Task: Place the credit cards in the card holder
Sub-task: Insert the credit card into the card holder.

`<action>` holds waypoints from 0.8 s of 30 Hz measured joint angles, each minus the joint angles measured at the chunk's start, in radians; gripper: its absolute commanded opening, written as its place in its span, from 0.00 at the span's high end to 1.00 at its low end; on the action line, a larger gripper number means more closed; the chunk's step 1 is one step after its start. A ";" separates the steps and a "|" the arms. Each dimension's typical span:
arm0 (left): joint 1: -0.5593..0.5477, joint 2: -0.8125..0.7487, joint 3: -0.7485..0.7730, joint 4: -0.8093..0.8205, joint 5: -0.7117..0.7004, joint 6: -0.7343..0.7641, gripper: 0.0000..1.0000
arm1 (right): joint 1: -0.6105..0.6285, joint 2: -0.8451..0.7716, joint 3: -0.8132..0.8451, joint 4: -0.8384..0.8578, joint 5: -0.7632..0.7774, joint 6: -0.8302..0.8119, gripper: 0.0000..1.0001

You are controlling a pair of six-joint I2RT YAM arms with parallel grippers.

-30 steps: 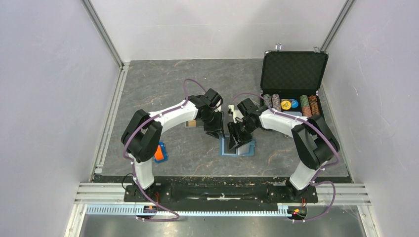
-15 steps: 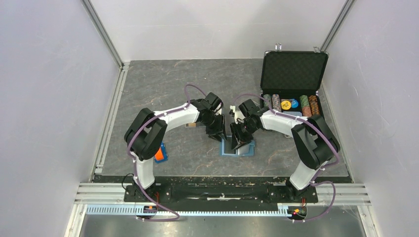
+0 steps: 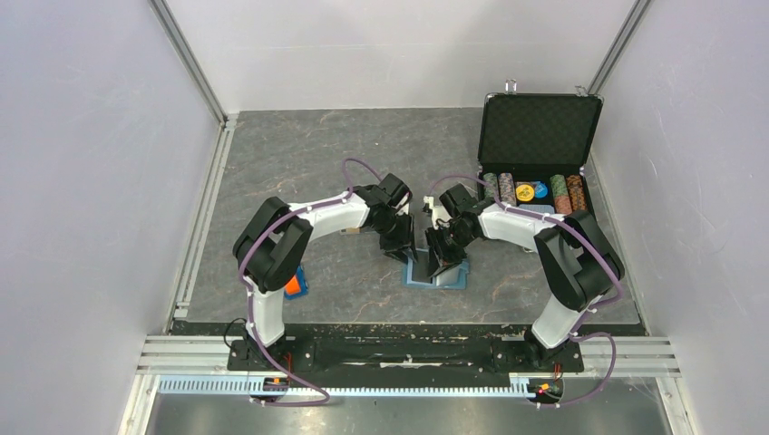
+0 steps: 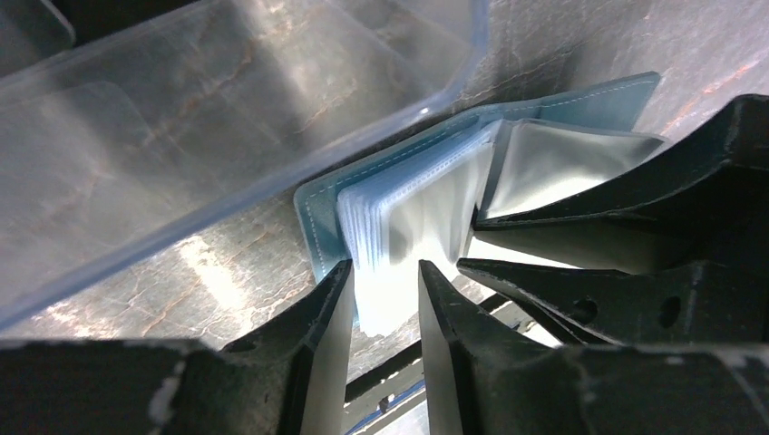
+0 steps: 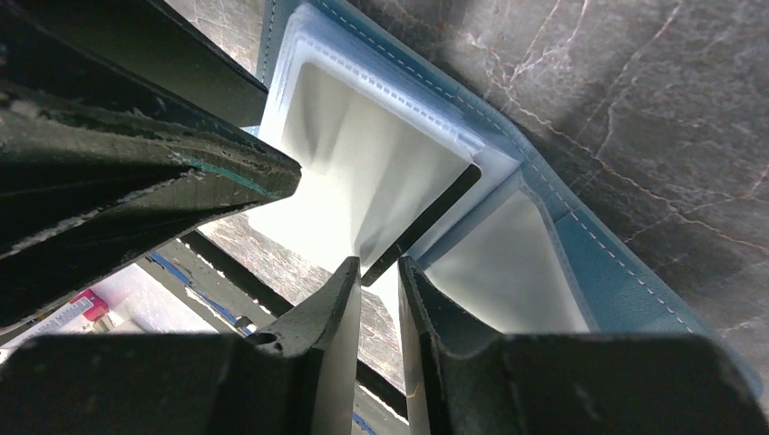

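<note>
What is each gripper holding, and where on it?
Right gripper pinches a thin black card by its near end. Left gripper straddles the edge of the clear plastic sleeves of the teal folding card holder; grip cannot be told.

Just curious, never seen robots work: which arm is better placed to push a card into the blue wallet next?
Right, probably: the right end effector pinches a thin black card already at the card holder pockets; the left end effector only grips pocket leaves, no card.
</note>
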 measured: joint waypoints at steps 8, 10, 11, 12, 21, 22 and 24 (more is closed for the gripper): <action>-0.013 -0.006 0.001 -0.055 -0.069 0.000 0.64 | 0.000 0.000 -0.004 0.003 0.000 0.000 0.81; -0.014 -0.015 0.001 -0.059 -0.076 0.000 0.65 | 0.000 0.000 -0.006 0.007 -0.001 0.000 0.82; -0.015 -0.019 0.001 -0.060 -0.076 0.000 0.67 | 0.000 0.000 -0.008 0.009 -0.001 0.000 0.82; -0.016 -0.023 0.002 -0.061 -0.077 0.000 0.67 | 0.000 0.000 -0.010 0.010 -0.001 0.000 0.82; -0.024 -0.035 0.010 -0.050 -0.065 0.000 0.67 | -0.001 0.000 -0.015 0.019 -0.005 0.000 0.83; -0.026 -0.035 0.010 -0.050 -0.065 0.000 0.67 | -0.001 0.000 -0.015 0.019 -0.005 0.000 0.83; -0.028 -0.033 0.011 -0.048 -0.064 0.000 0.67 | -0.001 0.000 -0.015 0.019 -0.005 0.000 0.83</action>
